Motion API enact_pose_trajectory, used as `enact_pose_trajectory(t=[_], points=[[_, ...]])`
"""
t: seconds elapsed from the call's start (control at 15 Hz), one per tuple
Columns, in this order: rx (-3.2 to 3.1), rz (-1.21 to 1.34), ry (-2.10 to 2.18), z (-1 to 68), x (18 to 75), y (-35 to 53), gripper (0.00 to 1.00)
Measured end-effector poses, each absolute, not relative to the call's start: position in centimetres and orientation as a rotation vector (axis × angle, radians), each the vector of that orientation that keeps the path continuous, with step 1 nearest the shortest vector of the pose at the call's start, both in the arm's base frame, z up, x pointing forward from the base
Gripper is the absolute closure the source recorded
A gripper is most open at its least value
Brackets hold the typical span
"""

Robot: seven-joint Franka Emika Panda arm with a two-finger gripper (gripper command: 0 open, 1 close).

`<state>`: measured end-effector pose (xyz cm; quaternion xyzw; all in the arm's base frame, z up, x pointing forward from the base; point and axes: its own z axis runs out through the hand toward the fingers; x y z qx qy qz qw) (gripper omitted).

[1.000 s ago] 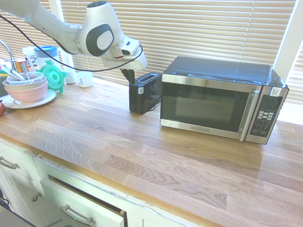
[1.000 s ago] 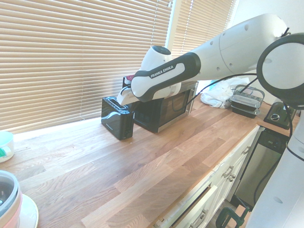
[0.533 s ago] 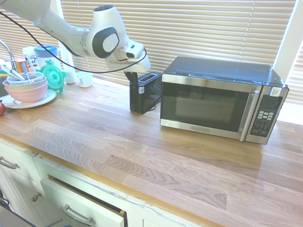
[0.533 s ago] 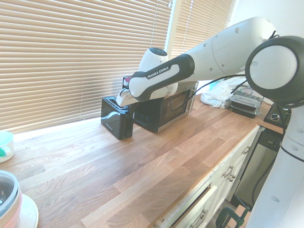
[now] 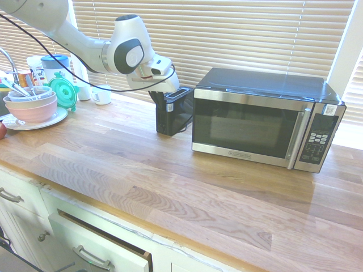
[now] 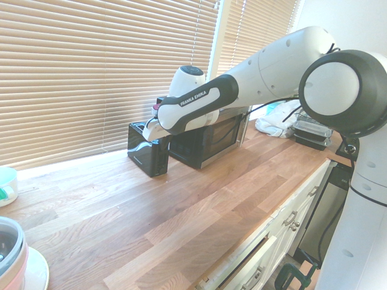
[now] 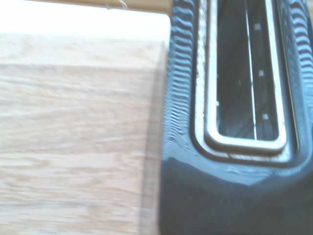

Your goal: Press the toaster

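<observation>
The small glossy black toaster (image 5: 174, 115) stands on the wooden counter (image 5: 142, 170) just left of the microwave, its white sticker facing the room. My gripper (image 5: 155, 97) hangs at the toaster's left end, level with its top edge, fingers shut with nothing held. From the other side, the gripper (image 6: 149, 132) sits low against the near end of the toaster (image 6: 146, 156). The wrist view looks straight down on the toaster's ribbed top and slot (image 7: 247, 83), with bare wood beside it.
A large silver-and-black microwave (image 5: 255, 122) stands right beside the toaster. Stacked bowls on a plate (image 5: 31, 107), a white cup (image 5: 102, 94) and a teal item (image 5: 62, 90) fill the counter's far left. Window blinds run behind. Food containers (image 6: 314, 130) sit beyond the microwave.
The gripper has come down and drawn in against the toaster's end over the last second, and the arm's elbow has lowered with it. The toaster has not shifted.
</observation>
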<state>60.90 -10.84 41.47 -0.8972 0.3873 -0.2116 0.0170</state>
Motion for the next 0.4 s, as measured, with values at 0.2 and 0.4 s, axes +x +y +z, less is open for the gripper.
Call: enact_pose_trajectory(t=[0.2,0.4], points=[[-2.794,-0.609,1.195,39.8,61.4,-11.1,1.00],[-2.806,-0.590,1.192,39.8,61.7,-11.2,1.00]])
